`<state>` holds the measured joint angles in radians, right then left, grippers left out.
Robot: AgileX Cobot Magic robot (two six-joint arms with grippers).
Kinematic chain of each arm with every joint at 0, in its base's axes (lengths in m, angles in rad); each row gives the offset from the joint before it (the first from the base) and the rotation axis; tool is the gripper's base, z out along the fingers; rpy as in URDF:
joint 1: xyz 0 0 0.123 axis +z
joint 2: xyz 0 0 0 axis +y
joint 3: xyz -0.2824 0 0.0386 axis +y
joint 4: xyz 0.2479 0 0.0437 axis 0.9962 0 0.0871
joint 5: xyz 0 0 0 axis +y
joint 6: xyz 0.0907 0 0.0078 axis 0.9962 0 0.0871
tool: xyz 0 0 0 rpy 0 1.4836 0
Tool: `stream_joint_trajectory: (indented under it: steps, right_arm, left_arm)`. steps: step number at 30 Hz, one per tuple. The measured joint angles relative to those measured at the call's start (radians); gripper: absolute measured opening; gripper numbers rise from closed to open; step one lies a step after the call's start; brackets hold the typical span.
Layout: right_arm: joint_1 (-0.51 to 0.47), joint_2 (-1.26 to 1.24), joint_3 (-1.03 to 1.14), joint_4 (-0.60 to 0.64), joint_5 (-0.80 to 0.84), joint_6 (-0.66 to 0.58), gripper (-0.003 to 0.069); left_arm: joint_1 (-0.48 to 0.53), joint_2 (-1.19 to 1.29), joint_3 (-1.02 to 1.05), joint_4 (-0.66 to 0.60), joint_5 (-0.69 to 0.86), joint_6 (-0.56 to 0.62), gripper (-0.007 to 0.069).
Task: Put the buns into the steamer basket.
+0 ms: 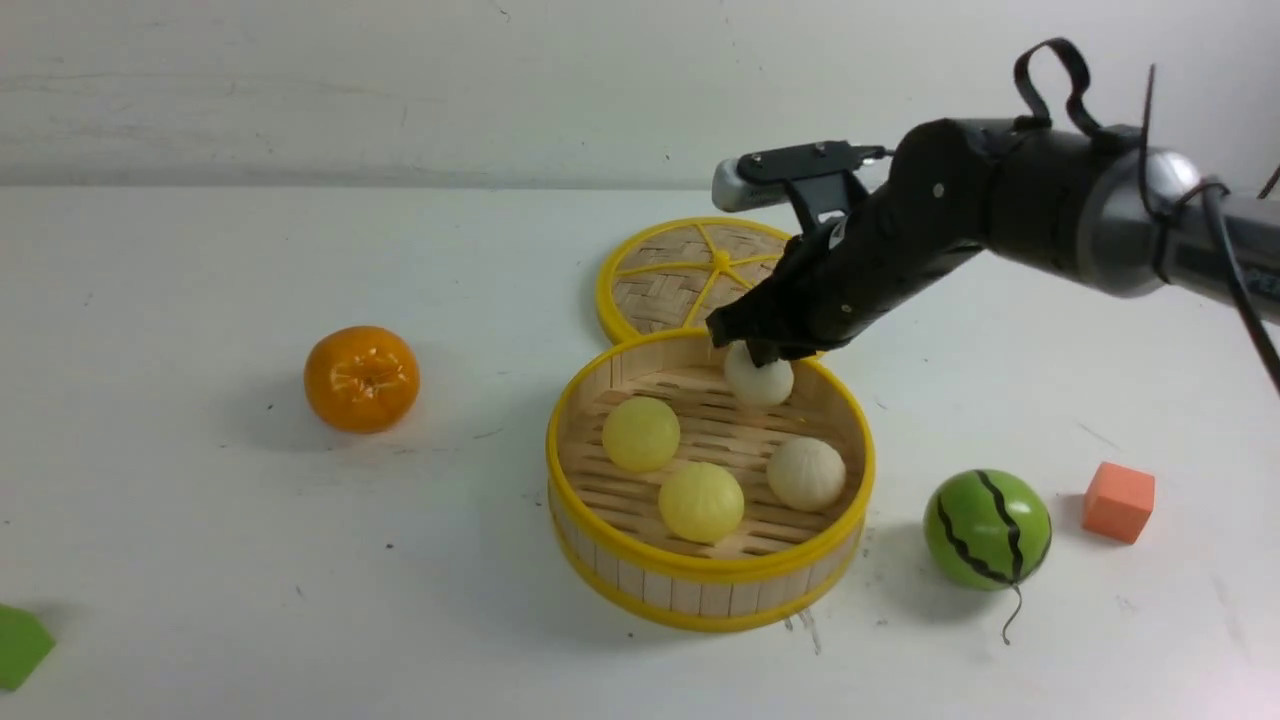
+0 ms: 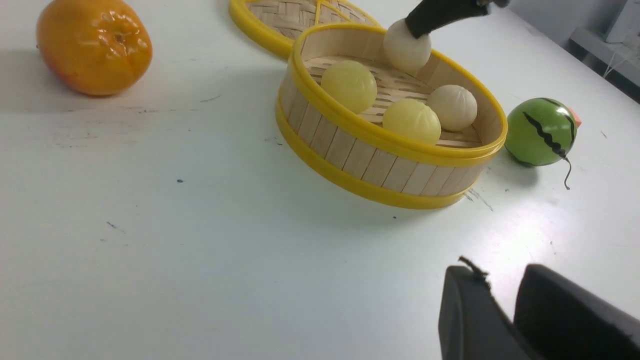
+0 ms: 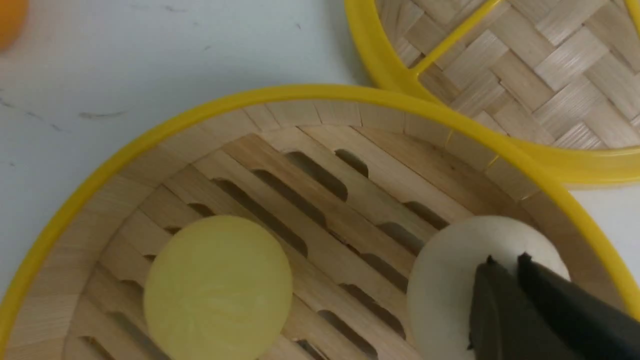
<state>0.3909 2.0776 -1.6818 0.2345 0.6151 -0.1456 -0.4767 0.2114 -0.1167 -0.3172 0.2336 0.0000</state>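
While the right gripper (image 1: 757, 352) pinches the top of the last cream-white bun (image 1: 759, 377), that bun hangs just inside the far wall of the steamer basket (image 1: 706, 572), and the other three buns, two pale yellow (image 1: 641, 433) and one cream-white (image 1: 806, 473), sit on the basket's slats nearer the front. To finish well, I'd say lower it until it rests on the slats, clear of the rim, then part the jaws gently so it doesn't roll into its neighbours. Whether the bun touches the floor is hard to tell. The left gripper (image 2: 505, 310) is cut off at the frame edge, well short of the basket, jaws part open on nothing
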Motion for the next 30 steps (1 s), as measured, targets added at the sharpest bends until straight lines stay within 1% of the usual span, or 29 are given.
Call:
stream_joint_trajectory:
  steps: [2, 5, 6, 7, 9, 10, 11, 12, 13, 14, 15, 16, 17, 18, 19, 20, 21, 22, 25, 26, 27, 28, 29, 30]
  right_arm:
    - [0.000, 0.023, 0.001, 0.002, -0.002, 0.000, 0.0055]
    - [0.000, 0.040, 0.001, 0.012, -0.005, 0.000, 0.0115]
    - [0.000, 0.042, 0.001, 0.015, -0.008, 0.000, 0.0159]
    - [0.000, 0.042, 0.001, 0.018, -0.012, 0.003, 0.0231]
    - [0.000, 0.033, 0.001, 0.018, -0.007, 0.008, 0.0322]
    - [0.000, 0.026, -0.001, 0.018, 0.008, 0.011, 0.0363]
    - [0.000, 0.025, -0.003, 0.018, 0.014, 0.012, 0.0372]
    - [0.000, 0.000, -0.013, 0.018, 0.064, 0.014, 0.0444]
    - [0.000, -0.024, -0.017, 0.019, 0.104, 0.019, 0.0479]
    - [0.000, -0.036, -0.018, 0.019, 0.123, 0.024, 0.0489]
    - [0.000, -0.084, -0.022, 0.017, 0.203, 0.030, 0.0511]
    - [0.000, -0.132, -0.023, 0.008, 0.275, 0.039, 0.0512]
    - [0.000, -0.166, -0.020, 0.001, 0.324, 0.053, 0.0504]
    - [0.000, -0.175, -0.019, -0.004, 0.335, 0.057, 0.0501]
    - [0.000, -0.255, 0.007, -0.028, 0.428, 0.099, 0.0455]
    - [0.001, -0.309, 0.037, -0.052, 0.478, 0.127, 0.0410]
    - [0.004, -0.335, 0.055, -0.065, 0.499, 0.146, 0.0384]
    - [0.004, -0.378, 0.090, -0.083, 0.524, 0.164, 0.0337]
    - [0.008, -0.507, 0.214, -0.117, 0.548, 0.213, 0.0188]
    - [0.008, -0.534, 0.240, -0.122, 0.549, 0.224, 0.0160]
    - [0.008, -0.594, 0.298, -0.134, 0.548, 0.241, 0.0099]
    - [0.008, -0.594, 0.298, -0.134, 0.548, 0.244, 0.0099]
    - [0.008, -0.660, 0.360, -0.142, 0.543, 0.259, 0.0042]
    - [0.008, -0.698, 0.395, -0.147, 0.540, 0.263, 0.0013]
  left_arm:
    - [0.000, 0.000, 0.000, 0.000, 0.000, 0.000, 0.0144]
    - [0.000, 0.000, 0.000, 0.000, 0.000, 0.000, 0.0144]
    - [0.000, 0.000, 0.000, 0.000, 0.000, 0.000, 0.0144]
    - [0.000, 0.000, 0.000, 0.000, 0.000, 0.000, 0.0144]
    - [0.000, 0.000, 0.000, 0.000, 0.000, 0.000, 0.0144]
    - [0.000, 0.000, 0.000, 0.000, 0.000, 0.000, 0.0144]
    - [0.000, 0.000, 0.000, 0.000, 0.000, 0.000, 0.0144]
    - [0.000, 0.000, 0.000, 0.000, 0.000, 0.000, 0.0144]
    - [0.000, 0.000, 0.000, 0.000, 0.000, 0.000, 0.0144]
    - [0.000, 0.000, 0.000, 0.000, 0.000, 0.000, 0.0144]
    - [0.000, 0.000, 0.000, 0.000, 0.000, 0.000, 0.0144]
    - [0.000, 0.000, 0.000, 0.000, 0.000, 0.000, 0.0144]
    - [0.000, 0.000, 0.000, 0.000, 0.000, 0.000, 0.0144]
    - [0.000, 0.000, 0.000, 0.000, 0.000, 0.000, 0.0144]
    - [0.000, 0.000, 0.000, 0.000, 0.000, 0.000, 0.0144]
    - [0.000, 0.000, 0.000, 0.000, 0.000, 0.000, 0.0144]
    - [0.000, 0.000, 0.000, 0.000, 0.000, 0.000, 0.0144]
    - [0.000, 0.000, 0.000, 0.000, 0.000, 0.000, 0.0144]
    - [0.000, 0.000, 0.000, 0.000, 0.000, 0.000, 0.0144]
    - [0.000, 0.000, 0.000, 0.000, 0.000, 0.000, 0.0144]
    - [0.000, 0.000, 0.000, 0.000, 0.000, 0.000, 0.0144]
    - [0.000, 0.000, 0.000, 0.000, 0.000, 0.000, 0.0144]
    - [0.000, 0.000, 0.000, 0.000, 0.000, 0.000, 0.0144]
    - [0.000, 0.000, 0.000, 0.000, 0.000, 0.000, 0.0144]
